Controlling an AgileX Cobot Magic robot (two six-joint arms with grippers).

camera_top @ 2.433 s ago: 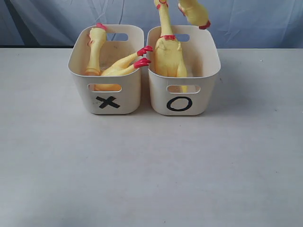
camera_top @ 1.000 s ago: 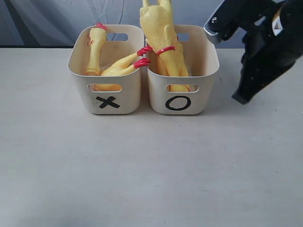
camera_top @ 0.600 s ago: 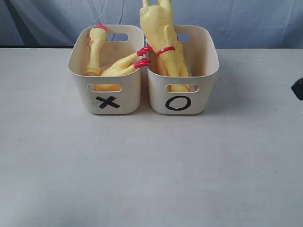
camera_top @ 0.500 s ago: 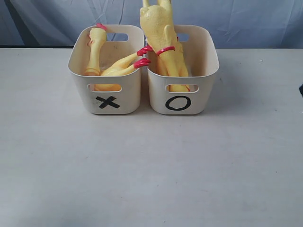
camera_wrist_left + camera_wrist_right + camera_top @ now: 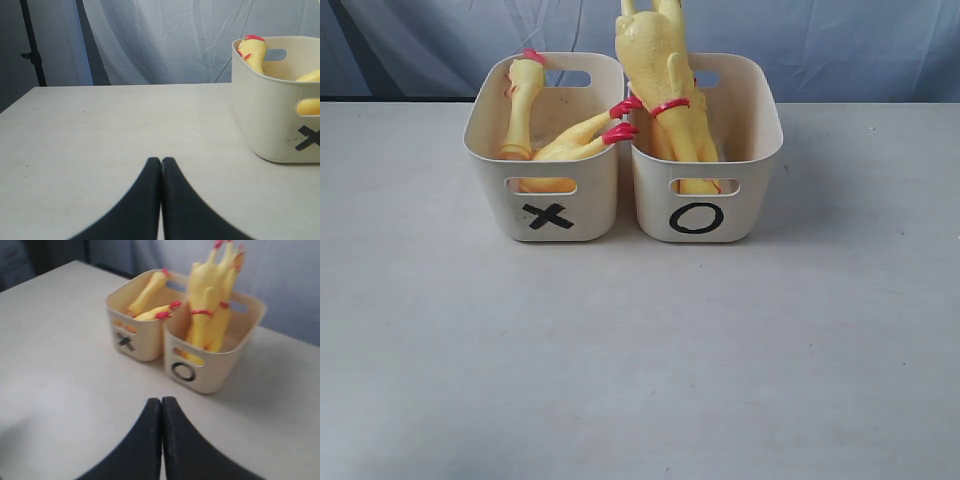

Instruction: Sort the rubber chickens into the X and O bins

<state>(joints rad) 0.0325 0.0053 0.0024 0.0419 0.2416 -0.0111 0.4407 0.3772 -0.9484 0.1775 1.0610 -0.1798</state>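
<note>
Two cream tubs stand side by side at the back of the table. The X bin (image 5: 548, 205) (image 5: 277, 130) (image 5: 140, 342) holds two yellow rubber chickens: a short head-and-neck piece (image 5: 522, 105) and one lying with red feet (image 5: 582, 140) over the rim. The O bin (image 5: 705, 205) (image 5: 215, 367) holds two long chickens (image 5: 665, 90) (image 5: 207, 305) standing on end. My left gripper (image 5: 161, 160) is shut and empty over bare table, apart from the X bin. My right gripper (image 5: 161, 399) is shut and empty, well back from the O bin. Neither arm shows in the exterior view.
A grey-white table (image 5: 640, 350) spreads in front of and beside the bins. A pale blue curtain (image 5: 840, 50) hangs behind. A dark stand (image 5: 32, 45) rises at the far table edge in the left wrist view.
The right arm, beside the O bin a second ago, has drawn off out of the exterior view. The second chicken, held above the O bin 2.4 s ago, stands in it.
</note>
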